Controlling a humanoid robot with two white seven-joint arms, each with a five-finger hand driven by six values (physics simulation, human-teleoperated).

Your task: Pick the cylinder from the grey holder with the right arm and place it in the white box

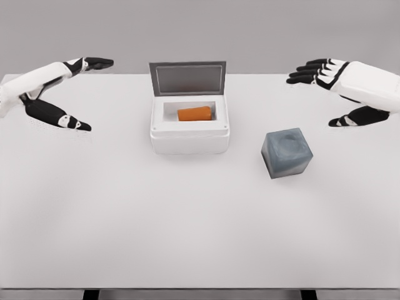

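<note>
1. One white table fills most of the head view, bearing every object in the scene.
2. Two white arms with black-fingered hands frame the table's far corners: the left hand hovers at the upper left, fingers spread and thumb apart, gripping nothing.
3. At the upper right, the right hand hangs above the table edge, its fingers extended and relaxed, thumb held well below them, likewise holding nothing.
4. Near the table's far middle stands the white box, its grey-lined lid propped upright behind the opening.
5. To the right of the box and slightly nearer the camera sits the grey holder, a blocky cube resting apart from both box and right hand.
6. Inside the box's recess lies the orange cylinder, resting on its side.
</note>
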